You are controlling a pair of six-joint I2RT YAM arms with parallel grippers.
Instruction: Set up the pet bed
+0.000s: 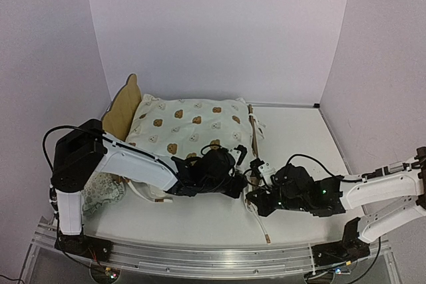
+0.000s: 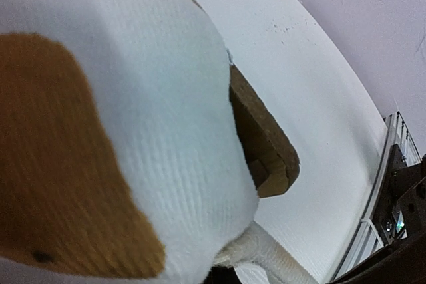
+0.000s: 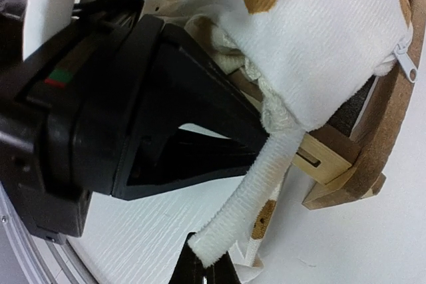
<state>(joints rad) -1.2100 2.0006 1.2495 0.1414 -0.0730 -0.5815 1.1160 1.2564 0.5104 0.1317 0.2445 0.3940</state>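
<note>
The pet bed (image 1: 122,112) stands at the back left, with its plywood bear-ear headboard on the left and its low footboard (image 1: 253,132) on the right. The cream bear-print cover (image 1: 190,124) lies on it. My left gripper (image 1: 223,172) is pressed against the cover's near right corner. In the left wrist view the cover (image 2: 146,118) fills the left half of the frame and hides the fingers. The footboard corner (image 2: 269,147) shows there. My right gripper (image 3: 206,272) is shut on the end of a white tie (image 3: 256,191) that hangs from the cover's corner by the bed frame (image 3: 383,124).
A pale floral ruffled pillow (image 1: 103,194) lies on the table under the left arm. A loose tie strap (image 1: 258,221) trails on the table near the right gripper. The left gripper's black body (image 3: 120,118) sits close beside the right gripper. Walls enclose three sides.
</note>
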